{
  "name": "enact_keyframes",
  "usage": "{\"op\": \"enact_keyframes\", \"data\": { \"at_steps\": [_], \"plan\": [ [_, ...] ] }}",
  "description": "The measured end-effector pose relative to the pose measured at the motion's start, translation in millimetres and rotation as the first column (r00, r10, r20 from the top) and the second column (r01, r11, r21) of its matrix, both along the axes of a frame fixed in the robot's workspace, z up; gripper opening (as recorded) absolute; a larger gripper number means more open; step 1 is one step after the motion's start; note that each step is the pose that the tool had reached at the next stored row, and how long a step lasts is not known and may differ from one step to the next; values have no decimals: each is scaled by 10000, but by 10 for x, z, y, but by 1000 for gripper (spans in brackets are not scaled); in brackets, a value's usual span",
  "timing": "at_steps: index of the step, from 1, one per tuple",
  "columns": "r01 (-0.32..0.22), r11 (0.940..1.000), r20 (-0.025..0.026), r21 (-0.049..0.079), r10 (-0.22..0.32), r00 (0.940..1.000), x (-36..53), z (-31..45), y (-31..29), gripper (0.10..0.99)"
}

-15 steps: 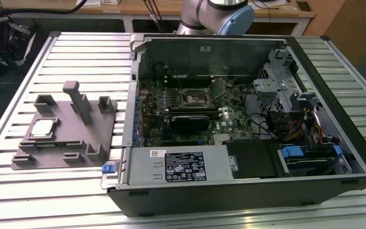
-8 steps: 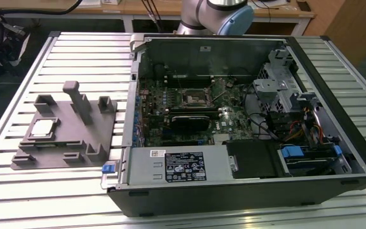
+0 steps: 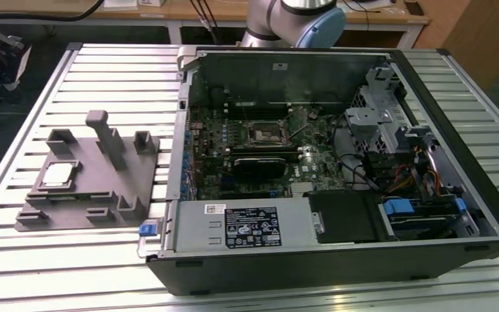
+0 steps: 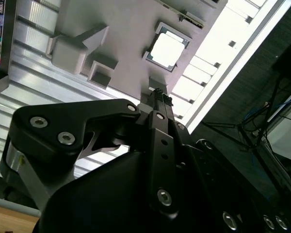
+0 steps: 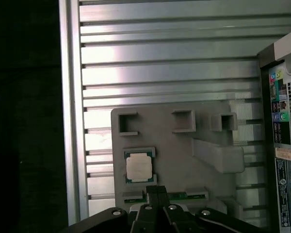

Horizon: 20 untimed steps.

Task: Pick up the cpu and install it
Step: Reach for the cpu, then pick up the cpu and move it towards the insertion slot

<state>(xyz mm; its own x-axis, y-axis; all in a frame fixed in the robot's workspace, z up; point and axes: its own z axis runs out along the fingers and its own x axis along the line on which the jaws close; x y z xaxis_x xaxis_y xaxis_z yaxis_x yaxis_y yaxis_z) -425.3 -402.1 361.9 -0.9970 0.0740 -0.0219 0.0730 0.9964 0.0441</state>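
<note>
The cpu is a small silvery square chip lying flat in a recess of the grey plastic tray at the exterior view's left. Both wrist views look down on it from high above: cpu, cpu. My gripper hangs well above the tray, just beside the chip in the picture, its black fingers shut together with nothing between them. The dark square socket sits on the motherboard inside the open computer case.
The tray carries upright posts and blocks around the chip. The arm's base stands behind the case. A black fan block lies below the socket. The slatted metal table ends just beyond the tray.
</note>
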Motion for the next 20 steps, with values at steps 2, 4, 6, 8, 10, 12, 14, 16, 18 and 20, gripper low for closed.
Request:
{"op": "enact_keyframes", "data": {
  "at_steps": [2, 4, 6, 8, 10, 12, 14, 16, 18, 20],
  "plan": [
    [0, 10000, -1, 1, 0, 10000, -26, -4, 0, 106],
    [0, 10000, -3, 1, 0, 10000, -54, -8, 0, 106],
    [0, 10000, -5, 0, 0, 10000, -79, -11, 0, 106],
    [0, 10000, -7, 1, 0, 10000, -101, -14, 0, 106],
    [1, 10000, -7, 1, -1, 10000, -124, -18, 0, 106],
    [1, 10000, -9, 1, -1, 10000, -144, -21, 0, 106],
    [1, 10000, -12, 1, -1, 10000, -159, -25, 0, 106],
    [0, 10000, -17, 0, 0, 10000, -173, -30, 0, 106],
    [0, 10000, -16, 1, 0, 10000, -187, -40, 0, 106],
    [-1, 10000, -14, 1, 1, 10000, -193, -49, -2, 106]
  ]
}}
